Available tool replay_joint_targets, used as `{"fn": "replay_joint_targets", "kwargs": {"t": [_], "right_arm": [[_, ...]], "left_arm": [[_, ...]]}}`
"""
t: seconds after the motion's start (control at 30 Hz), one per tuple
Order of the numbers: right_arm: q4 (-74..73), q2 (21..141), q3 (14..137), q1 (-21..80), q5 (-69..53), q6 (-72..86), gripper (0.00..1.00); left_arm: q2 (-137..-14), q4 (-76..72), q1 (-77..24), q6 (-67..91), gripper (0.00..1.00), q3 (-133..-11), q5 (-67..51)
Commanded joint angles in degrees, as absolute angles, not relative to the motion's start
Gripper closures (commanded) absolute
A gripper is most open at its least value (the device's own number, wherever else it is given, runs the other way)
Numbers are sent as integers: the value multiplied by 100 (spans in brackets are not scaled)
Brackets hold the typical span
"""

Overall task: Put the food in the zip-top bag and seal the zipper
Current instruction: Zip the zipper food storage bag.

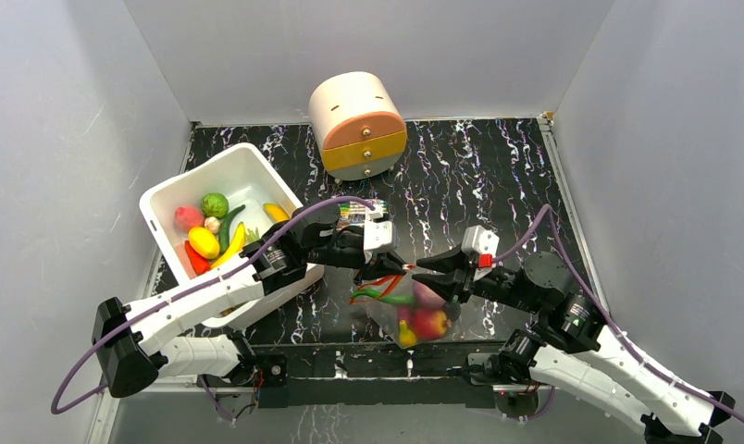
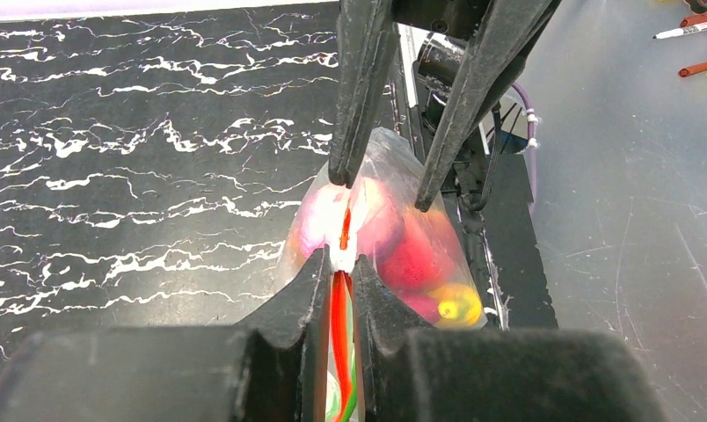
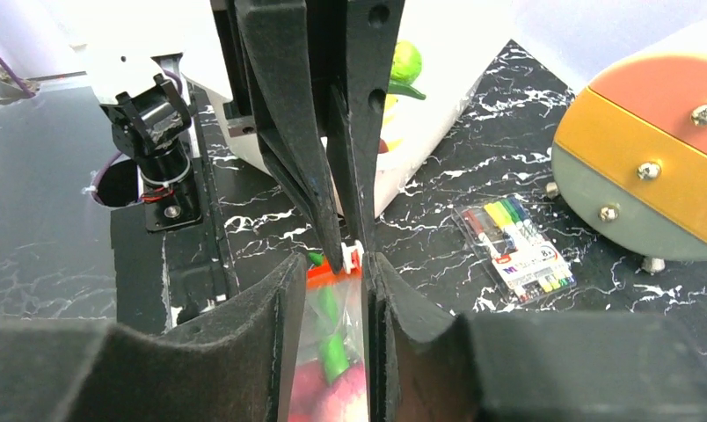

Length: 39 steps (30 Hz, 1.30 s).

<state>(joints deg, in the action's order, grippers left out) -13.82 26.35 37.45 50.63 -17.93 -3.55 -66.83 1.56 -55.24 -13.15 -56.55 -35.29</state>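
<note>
The clear zip-top bag [image 1: 415, 314] hangs between both arms near the table's front edge. Inside it are a red piece [image 1: 430, 322], a yellow piece [image 1: 407, 335] and a purple one [image 1: 427, 294]; the right wrist view also shows a green piece [image 3: 332, 352]. My left gripper [image 1: 393, 262] [image 2: 341, 259] is shut on the red-orange zipper [image 2: 339, 325] beside its small white slider. My right gripper [image 1: 433, 275] [image 3: 334, 259] stands open, its fingers on either side of the bag's top edge, and the zipper [image 3: 332, 274] shows between them. More food lies in the white bin [image 1: 248, 166].
The white bin at the left holds a yellow lemon [image 1: 203, 242], a green lime [image 1: 215, 204] and a banana [image 1: 231, 245]. A round cream cabinet with orange and yellow drawers [image 1: 357, 125] stands at the back. A flat pack of coloured pens [image 1: 361, 210] [image 3: 517, 246] lies behind the grippers.
</note>
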Motion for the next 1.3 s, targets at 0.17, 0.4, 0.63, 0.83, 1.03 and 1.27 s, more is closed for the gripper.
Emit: {"fn": "replay_joint_targets", "kwargs": {"t": [0.17,0.4,0.63,0.83,1.03,1.27], "right_arm": [[-1193,2962,4038,5069,-2109,-545,79],[-950,2954,4004,5067,-1849,-498,100],[-1546,2766,4140,5063,-1886,-762,66],[-1661,3104,4144,5065,-1975,-832,67],[-1755,3355,4160,5069,-1959,-950,99],[-1133,2879,4058,5065,-1819,-770,100]], "left_arm": [[-6504,-73,-5508,-1233,100,-5678,-3710],[-6390,-99,-5504,-1215,100,-5551,-3563],[-6389,-69,-5505,-1234,100,-5604,-3657],[-6617,74,-5503,-1372,100,-5914,-3832],[-6614,128,-5509,-1367,100,-5924,-3798],[-6418,509,-5505,-1300,95,-5634,-3249]]}}
